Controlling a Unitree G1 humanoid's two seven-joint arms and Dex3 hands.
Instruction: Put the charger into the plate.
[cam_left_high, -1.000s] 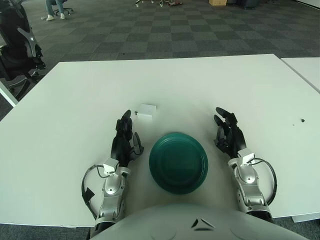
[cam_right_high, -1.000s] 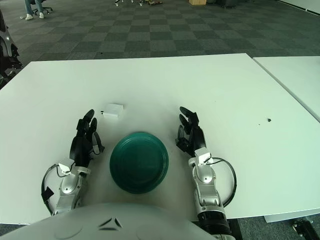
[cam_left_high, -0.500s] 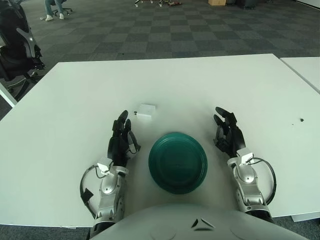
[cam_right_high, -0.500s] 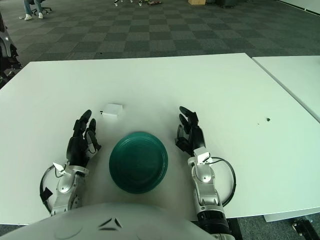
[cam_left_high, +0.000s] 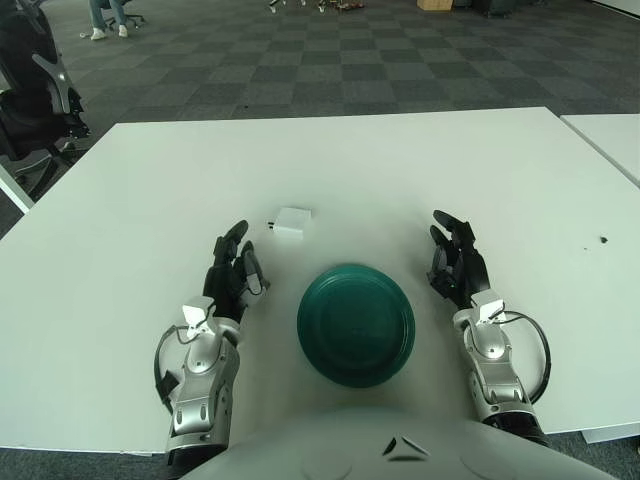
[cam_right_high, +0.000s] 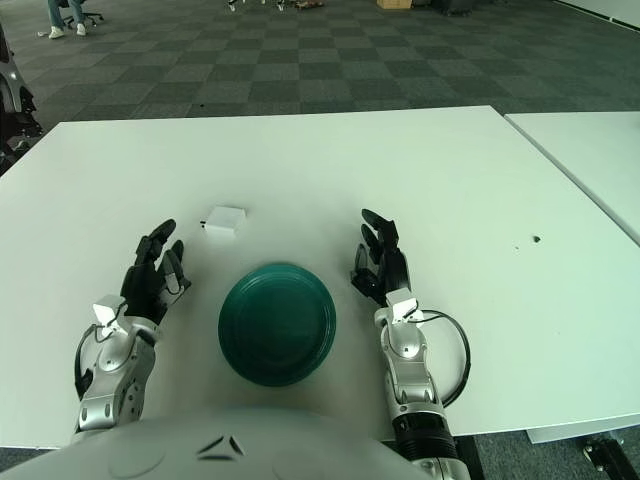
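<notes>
White charger (cam_left_high: 292, 222) lies flat on the white table (cam_left_high: 150, 180), apart from the dark green plate (cam_left_high: 356, 323), beyond its left rim. Left hand (cam_left_high: 229, 278) sits left of the plate, fingers spread, empty, pointing toward the charger but short of it. Right hand (cam_left_high: 456, 268) sits right of the plate, fingers loosely open, holding nothing.
</notes>
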